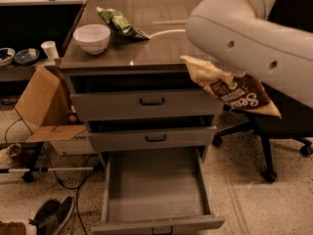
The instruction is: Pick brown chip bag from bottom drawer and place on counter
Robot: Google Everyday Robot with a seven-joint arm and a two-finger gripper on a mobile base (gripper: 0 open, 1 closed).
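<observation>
The brown chip bag (234, 89) hangs in the air off the right front corner of the counter (146, 50), about level with the top drawer. My gripper is hidden behind my big white arm (244, 33), just above the bag's tan upper edge, and holds the bag up. The bottom drawer (154, 185) is pulled fully out and its grey inside holds nothing. The two upper drawers are slightly open.
A white bowl (91, 37) and a green chip bag (120, 23) sit on the counter's left and back. An office chair (266, 151) stands at the right of the cabinet. A cardboard box (41, 102), cables and shoes (51, 214) lie at the left.
</observation>
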